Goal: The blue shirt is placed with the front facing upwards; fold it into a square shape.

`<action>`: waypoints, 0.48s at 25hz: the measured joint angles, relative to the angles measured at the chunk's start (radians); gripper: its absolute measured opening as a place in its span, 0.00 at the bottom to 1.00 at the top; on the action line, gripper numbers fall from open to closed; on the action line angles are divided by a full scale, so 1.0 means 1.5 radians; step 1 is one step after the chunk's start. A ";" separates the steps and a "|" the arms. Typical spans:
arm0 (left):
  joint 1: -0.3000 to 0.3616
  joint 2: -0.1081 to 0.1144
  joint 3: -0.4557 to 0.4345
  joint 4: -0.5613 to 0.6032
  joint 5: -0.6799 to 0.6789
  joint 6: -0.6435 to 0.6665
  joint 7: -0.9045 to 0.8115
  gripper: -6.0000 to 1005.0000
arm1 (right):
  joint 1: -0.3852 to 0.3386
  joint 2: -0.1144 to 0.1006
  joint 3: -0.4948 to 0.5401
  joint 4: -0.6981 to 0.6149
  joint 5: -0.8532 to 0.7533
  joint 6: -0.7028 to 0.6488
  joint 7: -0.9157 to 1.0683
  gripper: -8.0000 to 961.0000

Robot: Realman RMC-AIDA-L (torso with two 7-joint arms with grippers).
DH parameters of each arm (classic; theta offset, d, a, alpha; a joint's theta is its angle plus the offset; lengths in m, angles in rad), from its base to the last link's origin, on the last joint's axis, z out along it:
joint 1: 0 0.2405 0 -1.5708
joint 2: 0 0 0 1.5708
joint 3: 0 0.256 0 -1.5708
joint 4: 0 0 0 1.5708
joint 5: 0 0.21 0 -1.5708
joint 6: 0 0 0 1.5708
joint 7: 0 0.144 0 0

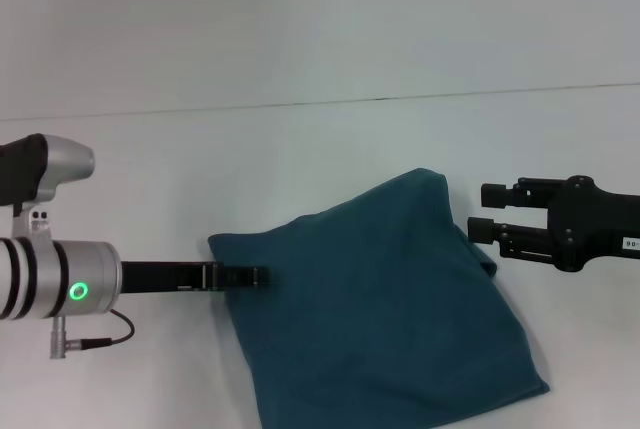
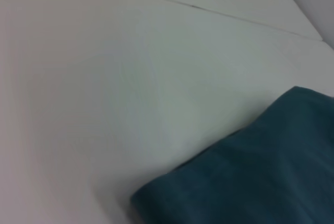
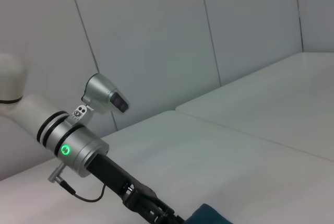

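Since the blue shirt (image 1: 385, 319) is already lying on the white counter (image 1: 300, 39) as a compact, roughly square bundle with no lettering showing, I'm guessing the folding is wrapping up and what's left is tidying edges, then backing off. It's sitting rotated like a diamond, long axis running from the left corner toward the near right corner. The left gripper (image 1: 258, 275) is touching its left edge, can't tell its jaws, while the right gripper (image 1: 490, 211) is hovering beside the right edge, jaws spread, empty.

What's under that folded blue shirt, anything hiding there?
Only the white table shows around the blue shirt. The left gripper reaches its edge; the right gripper hovers beside it. Folded layers hide anything underneath, lettering included.
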 joint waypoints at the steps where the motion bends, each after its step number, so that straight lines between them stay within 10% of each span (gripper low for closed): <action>1: -0.001 0.000 0.003 0.000 0.000 -0.001 0.000 0.79 | 0.000 0.000 0.000 0.000 0.000 0.000 0.000 0.63; 12: -0.008 0.000 0.019 0.003 0.000 -0.003 0.008 0.75 | -0.001 0.000 0.001 -0.002 0.001 0.000 0.000 0.63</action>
